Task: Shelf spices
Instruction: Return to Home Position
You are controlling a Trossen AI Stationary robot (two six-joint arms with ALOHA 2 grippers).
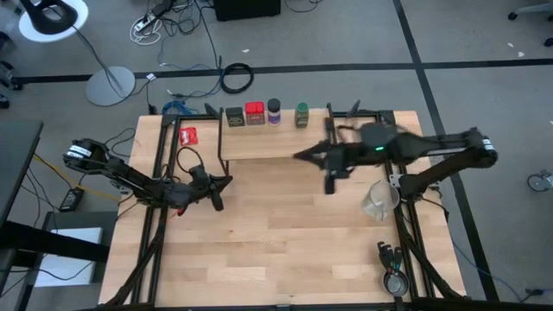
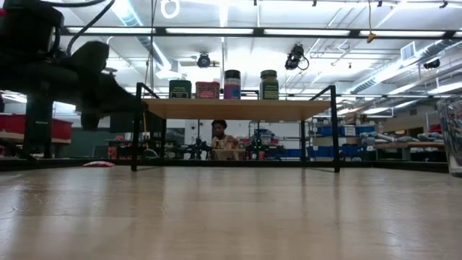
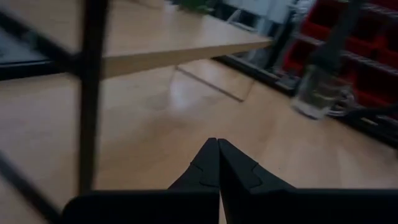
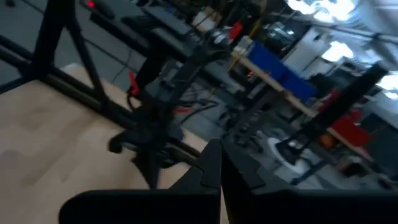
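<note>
Spices (image 1: 268, 113) sit in a row on the shelf (image 1: 259, 142): olive tin (image 1: 234, 115), red tin (image 1: 254, 113), blue-capped jar (image 1: 274, 111), green jar (image 1: 301, 114). Left gripper (image 1: 226, 181) is clenched and empty, just before the shelf's left leg. Right gripper (image 1: 298, 156) is clenched and empty, over the shelf's front edge. In the low view the left arm (image 2: 86, 72) reaches to the shelf's left leg and the glass mug (image 1: 378, 200) is cut off at the edge. Red packet (image 1: 188, 135) lies beside the shelf.

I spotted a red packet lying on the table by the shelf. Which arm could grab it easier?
Probably left. The left tool, shut, sits near the red packet, on the same side. The right tool would have to reach across in front of the shelf.
</note>
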